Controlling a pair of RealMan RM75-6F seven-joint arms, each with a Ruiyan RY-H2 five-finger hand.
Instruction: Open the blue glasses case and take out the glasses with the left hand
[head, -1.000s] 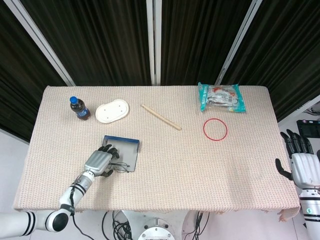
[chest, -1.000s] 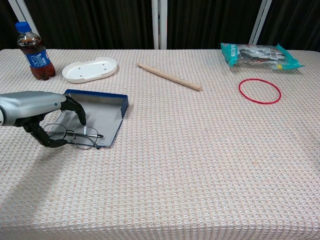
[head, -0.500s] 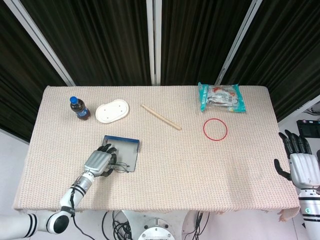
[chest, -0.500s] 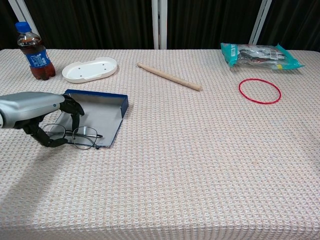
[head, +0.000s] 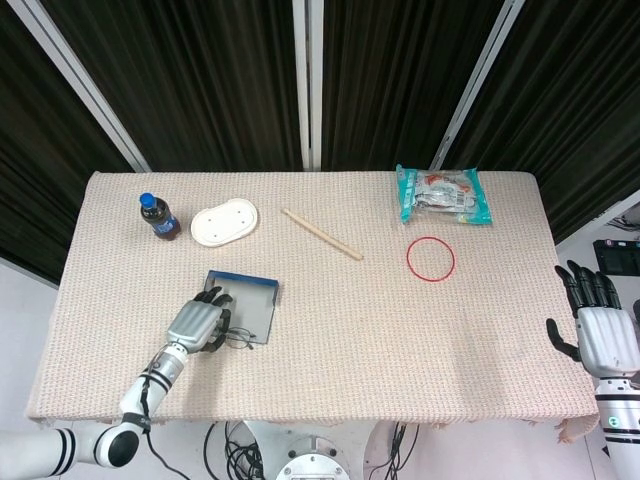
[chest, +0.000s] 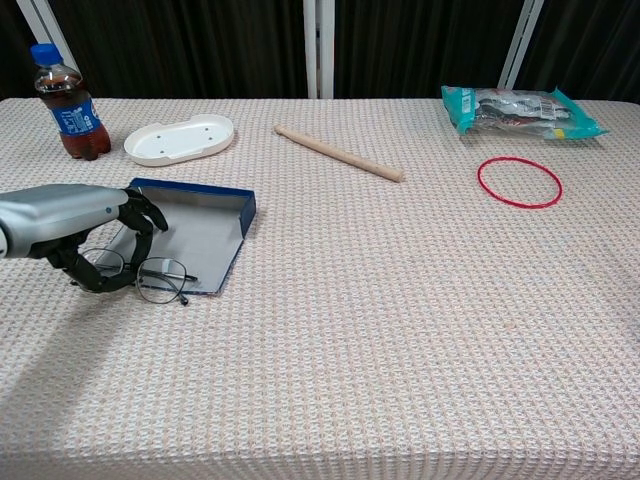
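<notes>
While the left hand (chest: 75, 230) pinches one pair of thin wire-rimmed glasses (chest: 145, 278) at the front edge of the open blue glasses case (chest: 205, 225), the right hand (head: 598, 325) hangs spread beyond the woven worktop (chest: 400, 300).

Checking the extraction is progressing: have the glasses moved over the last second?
Yes. In the chest view the glasses, held by the left hand, have slid leftward and toward the camera, still overlapping the front edge of the open blue glasses case.
</notes>
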